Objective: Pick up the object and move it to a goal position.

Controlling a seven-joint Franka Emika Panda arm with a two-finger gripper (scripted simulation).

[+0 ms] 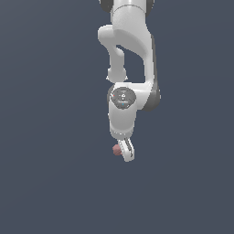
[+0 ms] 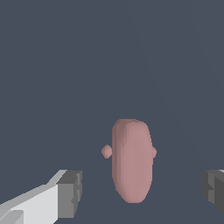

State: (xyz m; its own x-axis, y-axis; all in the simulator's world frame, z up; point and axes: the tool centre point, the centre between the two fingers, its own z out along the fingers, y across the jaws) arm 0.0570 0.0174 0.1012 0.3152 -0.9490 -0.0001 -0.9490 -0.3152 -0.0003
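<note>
We see the small, matte, pinkish-red lumpy object lying between the spread grey fingertips, touching neither. Our white robot gripper stands released around it, hanging from the white arm over the plain slate-grey ground.

object between the spread tool fingers (untouched), arm above

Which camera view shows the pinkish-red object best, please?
The wrist view: the object appears large and unobstructed between the open claw's fingers, not touching either. The exterior view shows the object only as a small blob, partly hidden beside the claw.
</note>
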